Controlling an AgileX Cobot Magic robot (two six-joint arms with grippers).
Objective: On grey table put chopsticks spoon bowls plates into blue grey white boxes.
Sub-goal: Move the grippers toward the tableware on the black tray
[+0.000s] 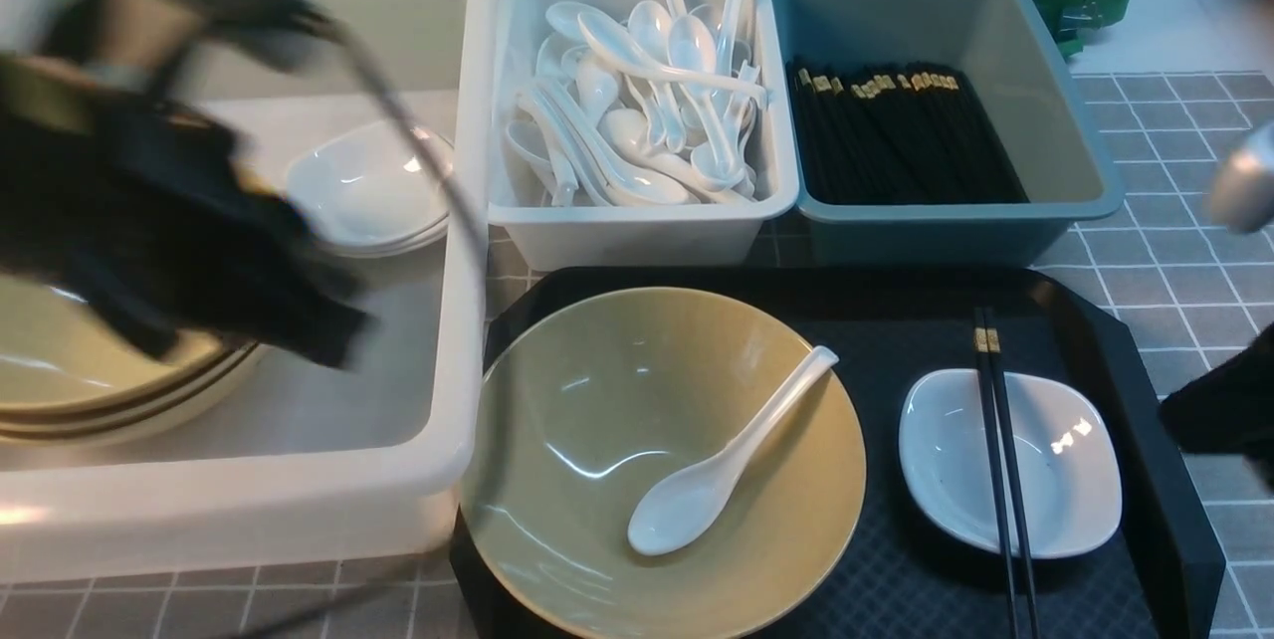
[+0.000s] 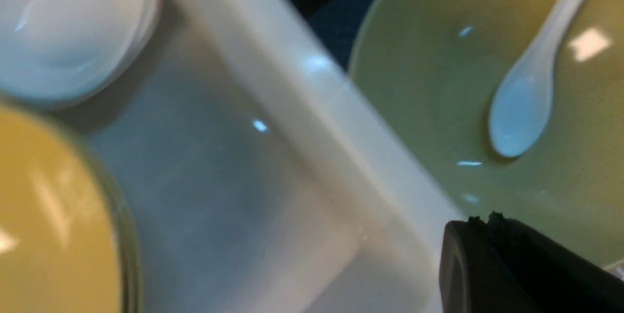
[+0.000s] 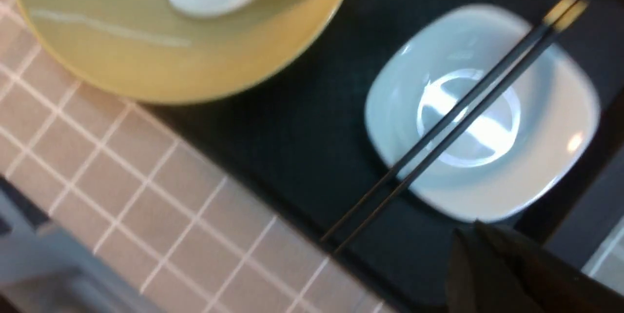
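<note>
left pincer [image 2: 480,223] closed, empty, above tub [image 1: 468,320] rim | right pincer [image 3: 475,235] closed, empty, near plate [image 1: 1070,480] | spoon [image 1: 722,465] lying in bowl [image 1: 597,390] on black tray [image 1: 896,320] on table [image 1: 1174,261] | chopsticks [image 1: 998,420] laid across plate, same tray

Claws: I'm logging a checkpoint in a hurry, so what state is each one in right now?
Left claw: closed, holding nothing.
Right claw: closed, holding nothing.

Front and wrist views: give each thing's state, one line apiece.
Bowl, on tray, spoon inside.
Spoon, lying in bowl.
Plate, on tray, chopsticks across it.
White bin, holds spoons.
Blue-grey bin, holds more chopsticks.
Tub, holds stacked bowls, plates.
Left pincer, shut.
Right pincer, shut.
</note>
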